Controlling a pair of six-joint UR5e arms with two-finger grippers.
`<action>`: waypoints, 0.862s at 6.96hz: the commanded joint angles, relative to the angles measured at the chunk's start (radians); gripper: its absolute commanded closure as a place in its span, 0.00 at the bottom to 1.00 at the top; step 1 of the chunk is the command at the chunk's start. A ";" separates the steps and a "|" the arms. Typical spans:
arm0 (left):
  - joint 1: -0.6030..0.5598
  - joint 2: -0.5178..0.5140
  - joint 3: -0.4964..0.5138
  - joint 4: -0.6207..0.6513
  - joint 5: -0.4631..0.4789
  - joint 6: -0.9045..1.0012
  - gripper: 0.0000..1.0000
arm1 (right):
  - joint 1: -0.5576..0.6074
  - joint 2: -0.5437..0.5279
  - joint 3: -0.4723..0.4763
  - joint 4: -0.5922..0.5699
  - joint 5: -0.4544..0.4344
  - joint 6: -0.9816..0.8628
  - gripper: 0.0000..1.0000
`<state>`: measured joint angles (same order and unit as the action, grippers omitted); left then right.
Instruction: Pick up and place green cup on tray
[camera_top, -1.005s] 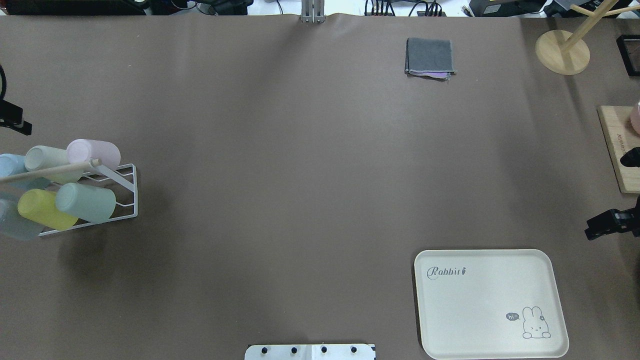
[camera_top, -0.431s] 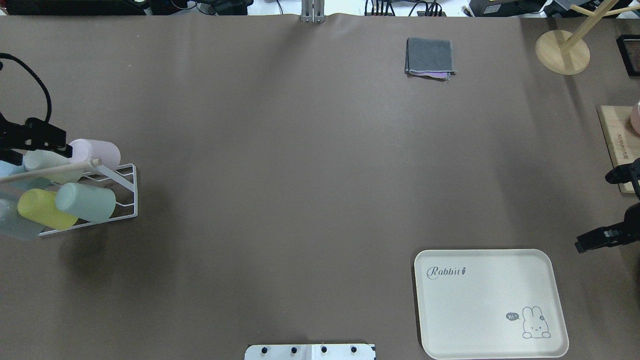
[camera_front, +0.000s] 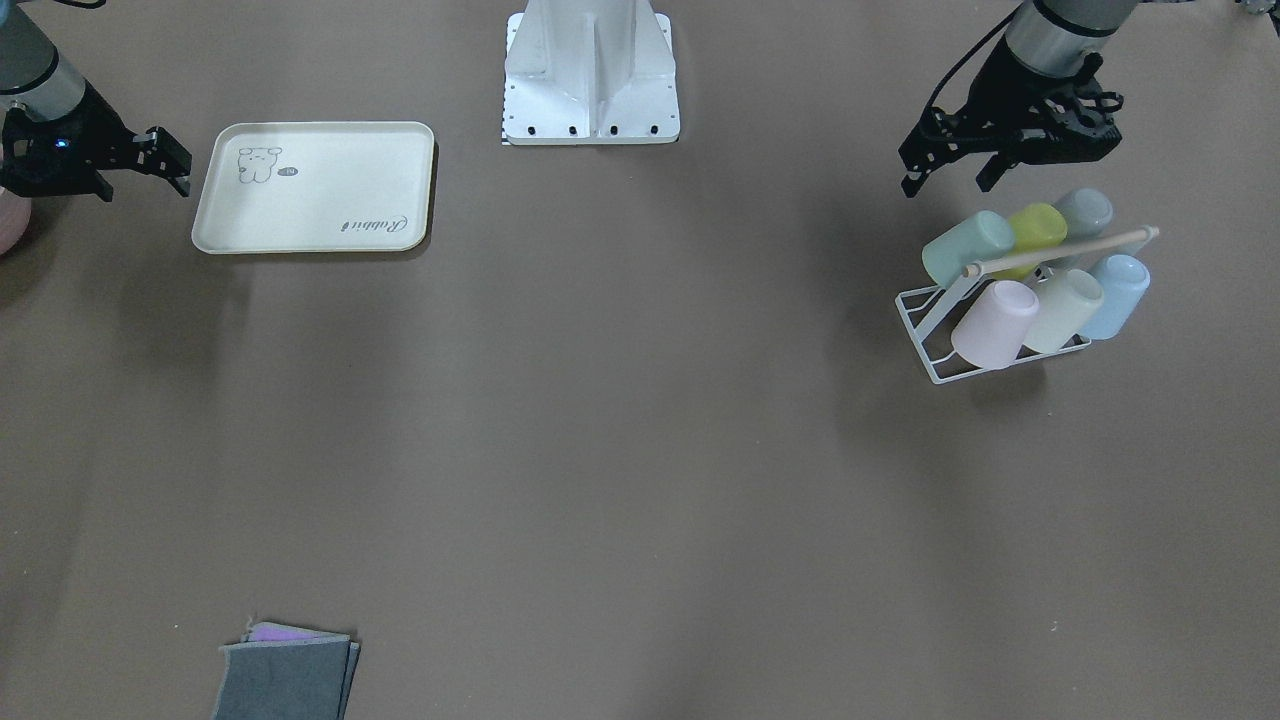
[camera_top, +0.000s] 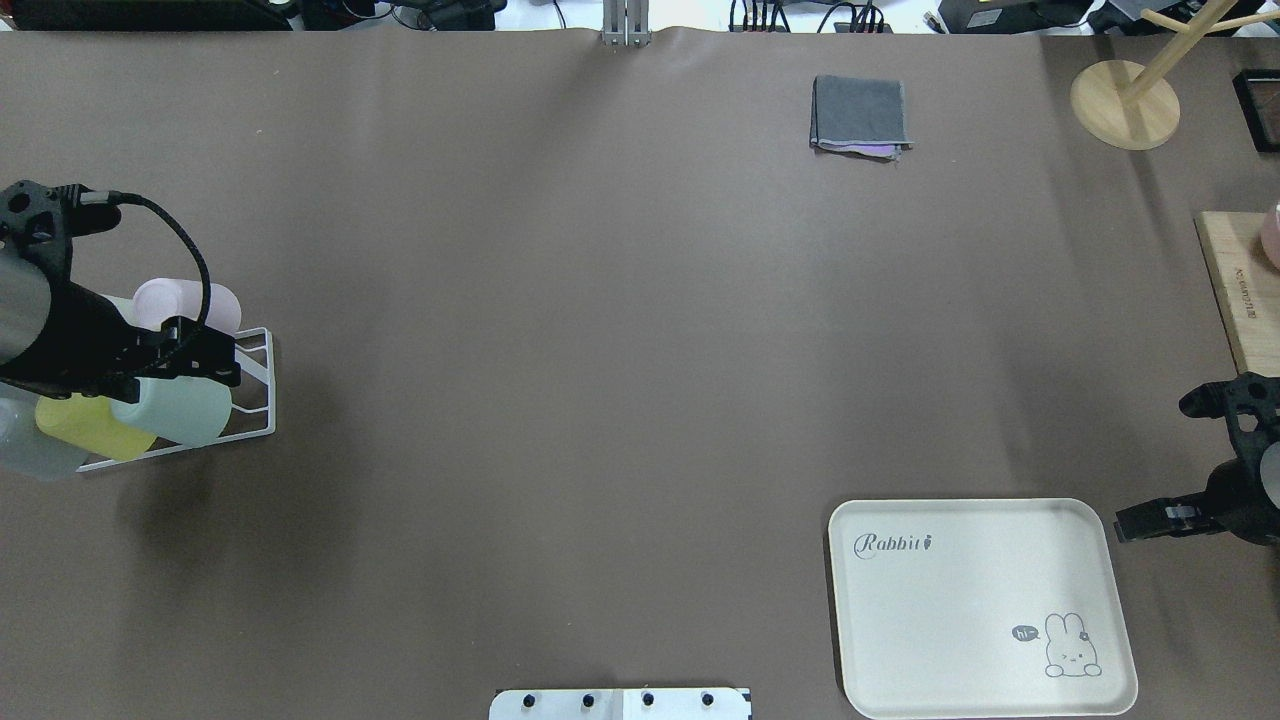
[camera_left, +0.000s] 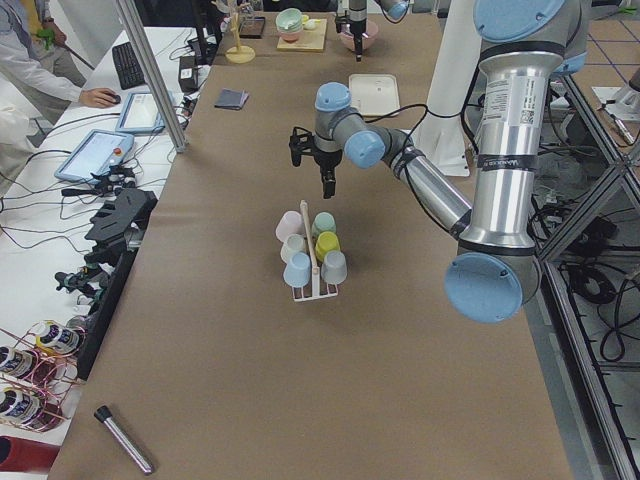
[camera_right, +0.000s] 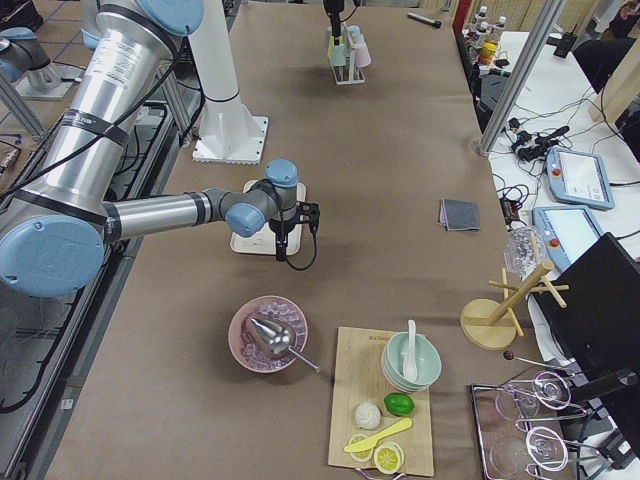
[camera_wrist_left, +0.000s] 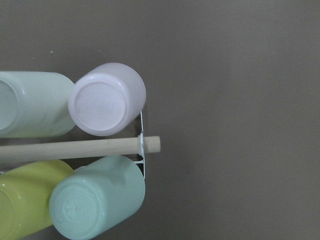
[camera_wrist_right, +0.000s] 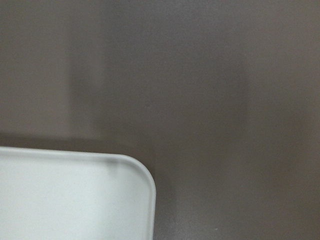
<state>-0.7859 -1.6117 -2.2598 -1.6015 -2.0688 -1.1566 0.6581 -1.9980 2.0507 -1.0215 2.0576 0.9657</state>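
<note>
Six pastel plastic cups (camera_front: 1065, 298) lie tilted, bases out, on a white wire rack (camera_front: 925, 340) at the robot's left end of the brown desk (camera_front: 640, 450). The pale mint-green plastic cup (camera_front: 968, 248) is on the rack's end slot, touching the yellow-green cup (camera_front: 1035, 228), across the wooden rod (camera_front: 1060, 250) from the pink cup (camera_front: 995, 322). Left claw (camera_front: 945, 182) hovers above the rack, jaws apart, holding nothing. The cream rectangular plastic tray (camera_top: 960, 600) sits well apart, on the robot's right side. Right claw (camera_front: 183, 170) hangs just beside the tray's corner, jaws look apart, holding nothing.
</note>
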 joint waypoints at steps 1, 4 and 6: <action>0.098 0.001 -0.012 0.000 0.097 -0.017 0.02 | -0.029 0.007 -0.056 0.058 -0.004 0.031 0.02; 0.223 0.000 -0.039 0.000 0.202 -0.015 0.02 | -0.047 0.018 -0.073 0.058 0.006 0.096 0.06; 0.374 0.003 -0.058 0.005 0.354 -0.014 0.02 | -0.058 0.043 -0.086 0.058 0.016 0.164 0.10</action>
<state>-0.5053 -1.6102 -2.3071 -1.6004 -1.8119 -1.1718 0.6085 -1.9742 1.9751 -0.9635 2.0662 1.0832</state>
